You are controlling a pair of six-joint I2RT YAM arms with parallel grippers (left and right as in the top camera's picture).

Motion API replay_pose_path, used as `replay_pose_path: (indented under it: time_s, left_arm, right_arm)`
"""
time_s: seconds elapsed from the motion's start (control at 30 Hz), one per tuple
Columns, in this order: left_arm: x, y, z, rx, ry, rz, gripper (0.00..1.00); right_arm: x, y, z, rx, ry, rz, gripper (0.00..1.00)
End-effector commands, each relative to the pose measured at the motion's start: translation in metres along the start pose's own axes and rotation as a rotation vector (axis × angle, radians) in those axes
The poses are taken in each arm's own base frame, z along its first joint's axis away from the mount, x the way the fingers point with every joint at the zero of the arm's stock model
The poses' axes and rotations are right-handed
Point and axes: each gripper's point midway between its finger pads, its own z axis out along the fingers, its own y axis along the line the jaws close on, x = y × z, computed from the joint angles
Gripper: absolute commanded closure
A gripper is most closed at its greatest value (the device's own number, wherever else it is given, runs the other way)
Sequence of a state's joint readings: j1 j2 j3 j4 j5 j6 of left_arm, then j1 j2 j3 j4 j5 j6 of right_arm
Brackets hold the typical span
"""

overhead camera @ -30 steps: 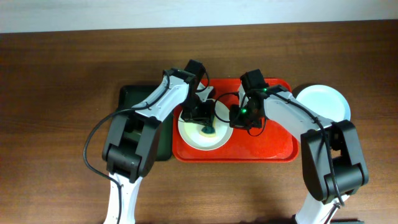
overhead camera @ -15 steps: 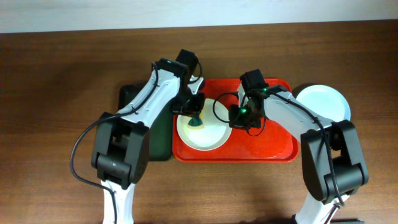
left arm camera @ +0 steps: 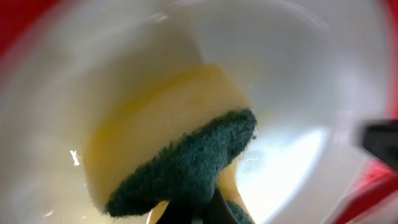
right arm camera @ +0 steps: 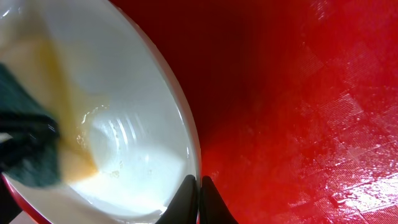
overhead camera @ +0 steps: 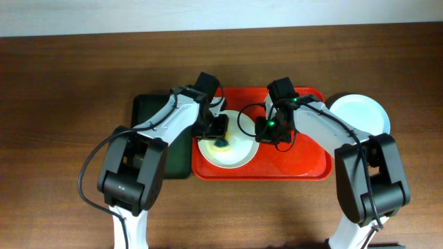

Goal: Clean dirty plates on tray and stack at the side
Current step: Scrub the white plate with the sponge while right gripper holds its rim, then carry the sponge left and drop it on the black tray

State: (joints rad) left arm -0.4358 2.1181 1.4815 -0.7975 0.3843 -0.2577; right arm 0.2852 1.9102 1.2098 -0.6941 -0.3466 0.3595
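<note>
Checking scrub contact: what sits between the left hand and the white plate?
A yellow sponge with dark green scouring face, held by the left hand against the round white plate; left wrist view.

The tray (overhead camera: 297, 162) lies in the middle of the table (overhead camera: 69, 83), a smaller tray (overhead camera: 145, 111) just beside its left edge. A plate (overhead camera: 239, 153) sits in the tray's left half, up against that edge. On it rests the sponge (overhead camera: 223, 143) clamped in my left gripper (overhead camera: 219, 128); my right gripper (overhead camera: 261, 131) pinches its right rim. A second plate (overhead camera: 360, 114) lies on the table, off the tray's far right corner
</note>
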Motion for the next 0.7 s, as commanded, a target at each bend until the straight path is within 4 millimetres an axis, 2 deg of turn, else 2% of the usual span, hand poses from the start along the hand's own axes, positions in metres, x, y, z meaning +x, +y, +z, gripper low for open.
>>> replay_pose_path:
  time_s: [0.0, 0.07, 0.17, 0.2, 0.3, 0.37, 0.43, 0.5, 0.53, 0.63, 0.67]
  left_arm:
    - [0.022, -0.045, 0.015, 0.261, 0.105, -0.003, 1.0]
    - [0.017, -0.046, 0.01, 0.285, 0.099, -0.01, 1.0]
    - [0.005, -0.039, -0.013, 0.292, 0.069, -0.041, 1.0]
    - [-0.003, -0.03, -0.032, 0.26, 0.031, -0.057, 1.0]
    - [-0.015, -0.016, -0.069, 0.198, -0.058, -0.056, 1.0]
    - [-0.019, -0.011, -0.1, 0.172, -0.131, -0.038, 1.0]
    - [-0.02, 0.004, -0.136, 0.111, -0.213, -0.055, 1.0]
    - [-0.014, 0.026, -0.163, 0.015, -0.264, -0.094, 1.0]
    - [-0.005, 0.046, -0.175, -0.079, -0.272, -0.132, 1.0]
    - [0.02, 0.093, -0.186, -0.3, -0.216, -0.215, 1.0]
    - [0.029, 0.111, -0.184, -0.385, -0.188, -0.237, 1.0]
  right_arm:
    - [-0.001, 0.01, -0.001, -0.032, -0.003, -0.019, 0.96]
    - [-0.001, 0.01, -0.001, -0.032, -0.003, -0.019, 0.96]
    - [-0.001, 0.01, -0.001, -0.032, -0.003, -0.019, 0.96]
    - [-0.001, 0.009, -0.001, -0.031, -0.002, -0.019, 0.96]
    - [-0.001, 0.009, -0.001, -0.031, -0.003, -0.019, 0.96]
    - [-0.001, 0.01, -0.001, -0.032, -0.003, -0.019, 0.96]
    - [-0.001, 0.01, -0.001, -0.032, -0.003, -0.019, 0.96]
    - [-0.001, 0.009, -0.001, -0.031, -0.003, -0.019, 0.96]
    - [-0.001, 0.009, -0.001, -0.03, -0.003, -0.019, 0.96]
    - [-0.001, 0.009, -0.001, -0.028, -0.003, -0.019, 0.96]
    - [-0.001, 0.009, -0.001, -0.028, -0.004, -0.019, 0.96]
